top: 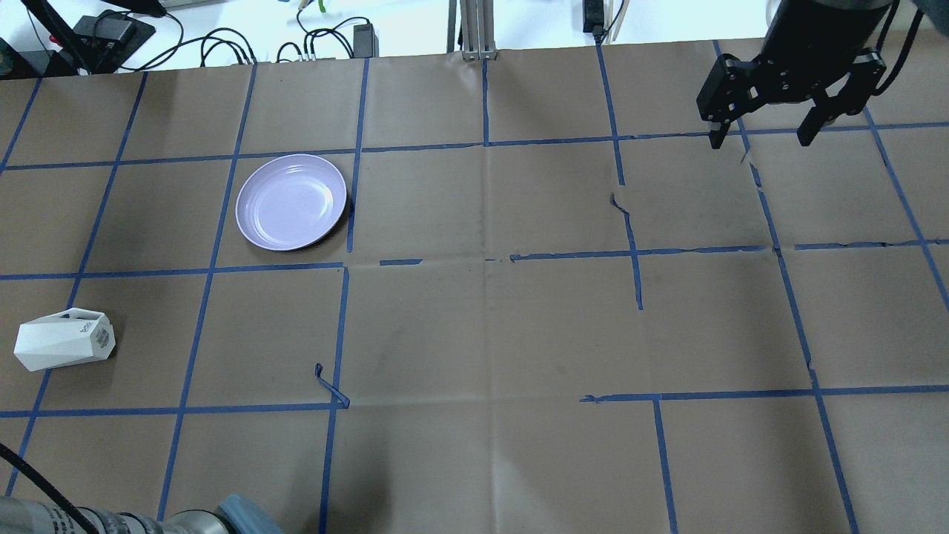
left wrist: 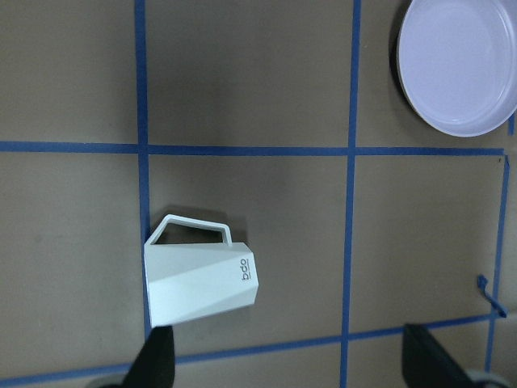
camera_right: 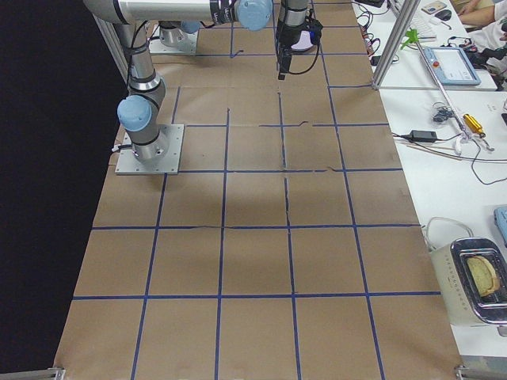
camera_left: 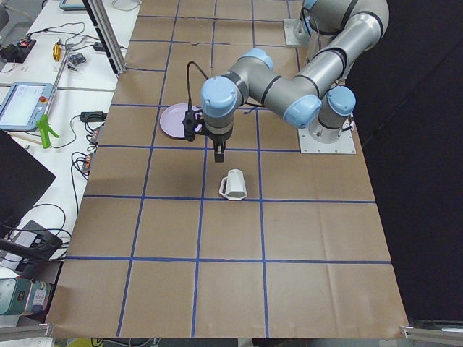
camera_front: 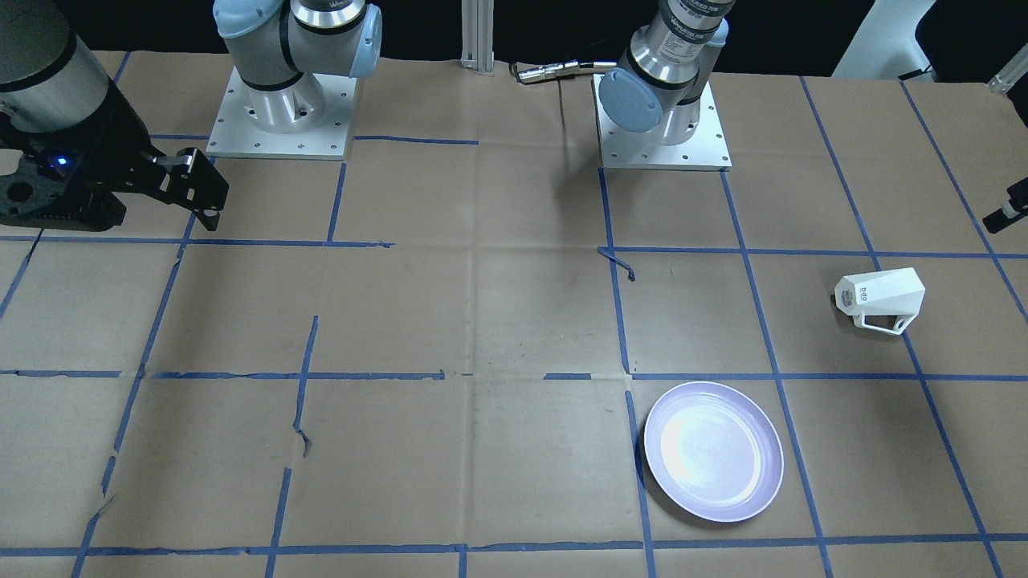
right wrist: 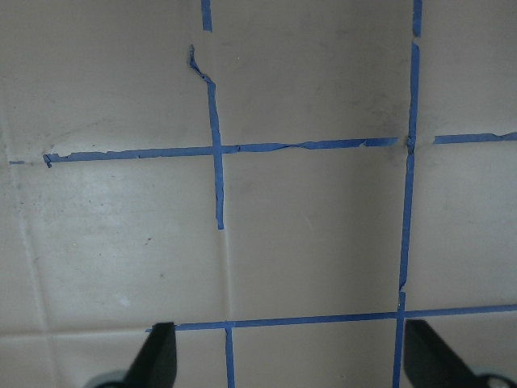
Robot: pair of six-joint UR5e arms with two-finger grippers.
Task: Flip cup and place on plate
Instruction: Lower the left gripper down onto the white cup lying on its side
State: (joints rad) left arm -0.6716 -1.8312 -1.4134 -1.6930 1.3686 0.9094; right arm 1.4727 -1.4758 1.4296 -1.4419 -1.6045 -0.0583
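Observation:
The white faceted cup [camera_front: 879,299] lies on its side on the brown paper, with its handle flat along the table. It also shows in the overhead view [top: 63,340], the left side view [camera_left: 234,184] and the left wrist view [left wrist: 202,279]. The lavender plate [camera_front: 713,451] sits empty about one grid square away and also shows in the overhead view [top: 291,201] and the left wrist view [left wrist: 460,65]. My left gripper [left wrist: 295,368] hangs open and empty high above the cup [camera_left: 219,150]. My right gripper [top: 762,138] is open and empty, far off on the other side [right wrist: 295,364].
Blue tape lines grid the paper-covered table. The arm bases [camera_front: 281,104] [camera_front: 662,120] stand at the robot's edge. A loose curl of tape [camera_front: 620,263] lies near the middle. Cables and devices [top: 222,41] line the far edge.

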